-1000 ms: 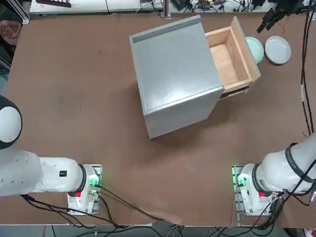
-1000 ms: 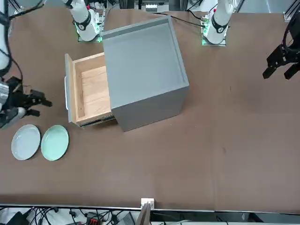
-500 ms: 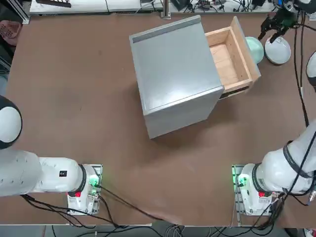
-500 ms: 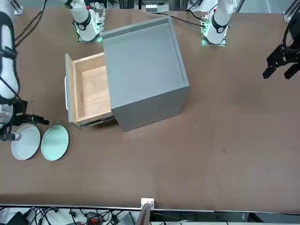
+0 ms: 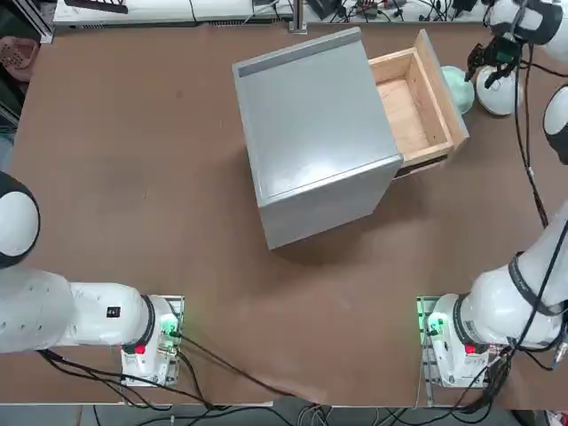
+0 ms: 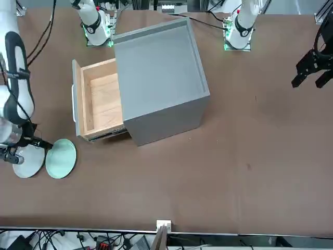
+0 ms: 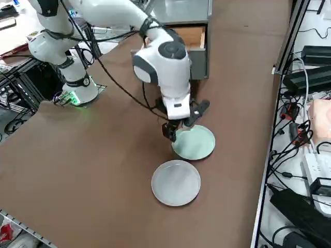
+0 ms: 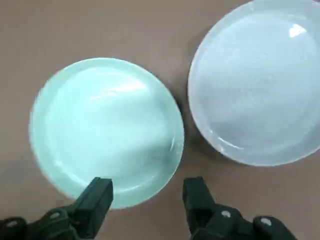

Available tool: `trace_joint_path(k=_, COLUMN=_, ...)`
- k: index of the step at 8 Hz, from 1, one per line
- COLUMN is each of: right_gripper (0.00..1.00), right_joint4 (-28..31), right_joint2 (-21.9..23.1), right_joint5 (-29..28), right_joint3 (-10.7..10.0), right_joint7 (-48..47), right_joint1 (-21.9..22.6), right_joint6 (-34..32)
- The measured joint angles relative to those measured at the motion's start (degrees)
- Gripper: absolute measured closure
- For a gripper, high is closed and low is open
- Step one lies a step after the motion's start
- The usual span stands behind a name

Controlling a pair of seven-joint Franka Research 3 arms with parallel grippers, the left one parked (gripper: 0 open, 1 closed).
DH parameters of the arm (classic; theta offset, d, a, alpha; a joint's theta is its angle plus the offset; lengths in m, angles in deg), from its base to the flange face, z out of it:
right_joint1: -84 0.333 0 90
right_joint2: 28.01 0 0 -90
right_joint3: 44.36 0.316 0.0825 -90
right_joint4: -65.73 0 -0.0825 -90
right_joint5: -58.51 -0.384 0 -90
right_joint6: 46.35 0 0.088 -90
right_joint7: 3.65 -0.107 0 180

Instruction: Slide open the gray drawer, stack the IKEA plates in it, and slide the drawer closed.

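Place: robotics lab
Counter [image 5: 133,133]: brown, two arm bases [image 5: 444,333] bolted on (green status lights)
Edges: power strips [image 7: 313,75], cable tangles [image 5: 373,11]
Frame: aluminium framing [image 7: 289,31]

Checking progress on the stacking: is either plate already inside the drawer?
No, the mint plate and white plate both lie on the table beside the open, empty drawer.

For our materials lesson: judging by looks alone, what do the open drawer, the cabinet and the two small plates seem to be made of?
Gray drawer: bare light wood, grain visible, unpainted.
Cabinet: matte gray, probably painted board; no grain shows.
Mint green plate and white-gray plate: smooth and glossy with highlights, likely plastic or glazed ceramic; cannot tell which.
Right gripper, jaws open, hovers at the mint plate's rim.
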Motion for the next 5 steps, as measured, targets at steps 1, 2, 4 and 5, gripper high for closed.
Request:
trace_joint_path(k=1, right_gripper=0.17, right_joint4=1.51, right_joint2=-1.22, right_joint5=0.00, right_joint3=-0.01, right_joint7=-0.27, right_joint1=-0.50, right_joint6=2.86)
trace_joint_path(k=2, right_gripper=0.19, right_joint4=2.62, right_joint2=-2.04, right_joint5=0.00, right_joint3=-0.02, right_joint7=-0.48, right_joint1=-0.81, right_joint6=4.54)
trace_joint_path(k=4, right_gripper=0.26, right_joint4=3.43, right_joint2=-2.85, right_joint5=0.00, right_joint3=-0.04, right_joint7=-0.86, right_joint1=-1.43, right_joint6=5.94)
trace_joint_path(k=5, right_gripper=0.30, right_joint4=3.61, right_joint2=-3.33, right_joint5=0.00, right_joint3=-0.04, right_joint7=-0.90, right_joint1=-1.72, right_joint6=7.20)
